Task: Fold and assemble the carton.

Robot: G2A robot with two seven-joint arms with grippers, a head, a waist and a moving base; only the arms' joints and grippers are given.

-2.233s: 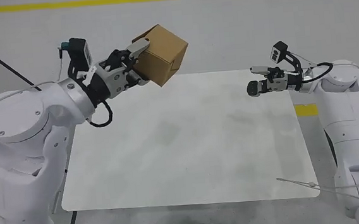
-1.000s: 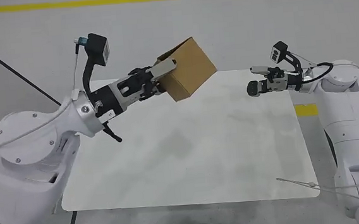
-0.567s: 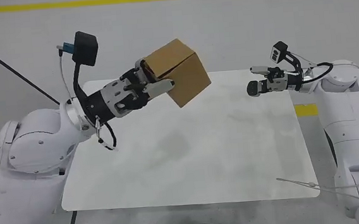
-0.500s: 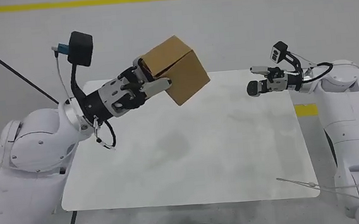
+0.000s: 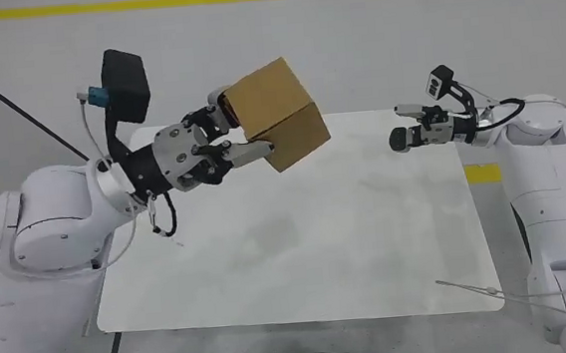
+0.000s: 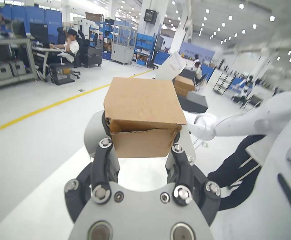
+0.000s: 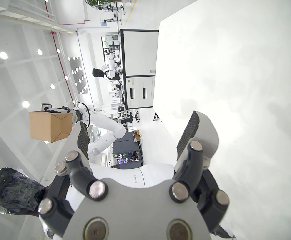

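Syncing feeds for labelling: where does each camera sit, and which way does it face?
Top view: overhead, looking down at the table; both arms show.
Left wrist view: on that wrist, facing along the left gripper clamping the carton.
Right wrist view: on that wrist, facing along the open right gripper.
Shared: the carton, in all three.

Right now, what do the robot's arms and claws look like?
The left arm and right arm are smooth, rounded white shells. The left gripper and right gripper have black links, silver bolts, a grey metal plate and pale fingers. A black camera box with a blue plug tops the left wrist; a smaller camera and thin looping cables the right.
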